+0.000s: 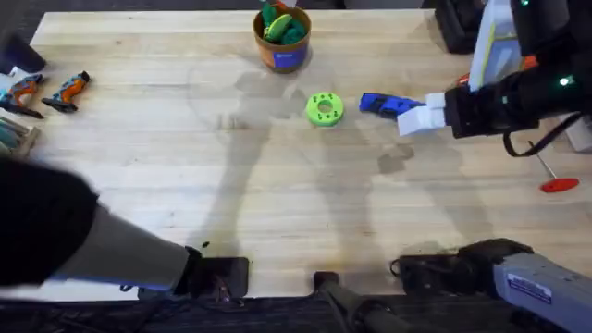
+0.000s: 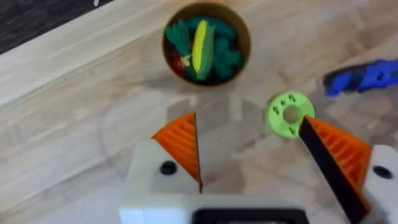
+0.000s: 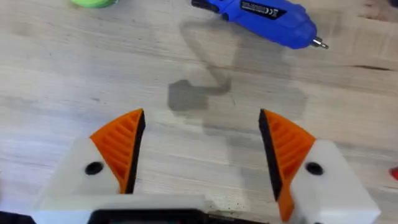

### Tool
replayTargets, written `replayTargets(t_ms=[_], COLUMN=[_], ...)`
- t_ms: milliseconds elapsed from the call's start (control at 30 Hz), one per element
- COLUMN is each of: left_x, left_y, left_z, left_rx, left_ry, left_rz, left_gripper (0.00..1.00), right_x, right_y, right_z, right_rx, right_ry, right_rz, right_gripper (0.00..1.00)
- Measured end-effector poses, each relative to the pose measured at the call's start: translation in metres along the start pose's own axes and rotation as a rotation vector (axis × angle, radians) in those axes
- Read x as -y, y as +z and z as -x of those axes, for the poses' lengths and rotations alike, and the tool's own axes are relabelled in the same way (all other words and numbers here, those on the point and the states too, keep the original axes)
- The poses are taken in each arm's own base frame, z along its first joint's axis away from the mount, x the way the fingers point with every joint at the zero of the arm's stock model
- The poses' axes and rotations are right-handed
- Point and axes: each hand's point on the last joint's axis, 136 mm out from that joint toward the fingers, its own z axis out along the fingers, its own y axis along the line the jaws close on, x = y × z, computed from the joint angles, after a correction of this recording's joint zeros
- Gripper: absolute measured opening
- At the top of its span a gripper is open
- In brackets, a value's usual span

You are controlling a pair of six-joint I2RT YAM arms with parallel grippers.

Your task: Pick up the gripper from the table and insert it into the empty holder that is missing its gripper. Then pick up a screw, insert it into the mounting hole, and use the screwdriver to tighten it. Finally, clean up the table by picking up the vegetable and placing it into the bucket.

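Vegetable (image 2: 201, 45) sits in the bucket (image 1: 282, 55) at the far edge of the tabletop (image 1: 139, 139), so cleanup looks done. Screwdriver (image 3: 267, 17) lies loose beside the green disc (image 1: 324, 108). Left pincer (image 2: 249, 149) hangs spread and empty short of the bucket; right pincer (image 3: 202, 152) gapes too, holding nothing — looks near the finish
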Motion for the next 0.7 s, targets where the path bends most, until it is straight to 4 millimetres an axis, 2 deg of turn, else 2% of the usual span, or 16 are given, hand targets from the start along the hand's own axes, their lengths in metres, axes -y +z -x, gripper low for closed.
replayTargets(t_ms=[167,300,367,467,633,700], left_x=[0.007,0.012,0.014,0.017,0.018,0.017], left_y=[-0.036,-0.051,-0.052,-0.047,-0.031,-0.024], left_z=[-0.024,-0.043,-0.056,-0.086,-0.144,-0.157], left_rx=[-0.053,-0.083,-0.101,-0.146,-0.252,-0.261], left_ry=[0.017,0.02,0.02,0.011,-0.023,-0.031], left_rz=[0.012,0.014,0.014,0.01,-0.002,-0.005], left_gripper=[0.986,0.985,0.987,0.987,0.987,0.987], right_x=[0.0,0.0,0.0,0.0,0.0,0.0], right_y=[0.0,0.0,0.0,0.0,0.0,0.0], right_z=[0.0,0.0,0.0,0.0,0.0,0.0], right_rx=[0.0,0.0,0.0,0.0,0.0,0.0], right_ry=[0.0,0.0,0.0,0.0,0.0,0.0], right_rz=[0.0,0.0,0.0,0.0,0.0,0.0], right_gripper=[0.99,0.99,0.99,0.99,0.99,0.99])
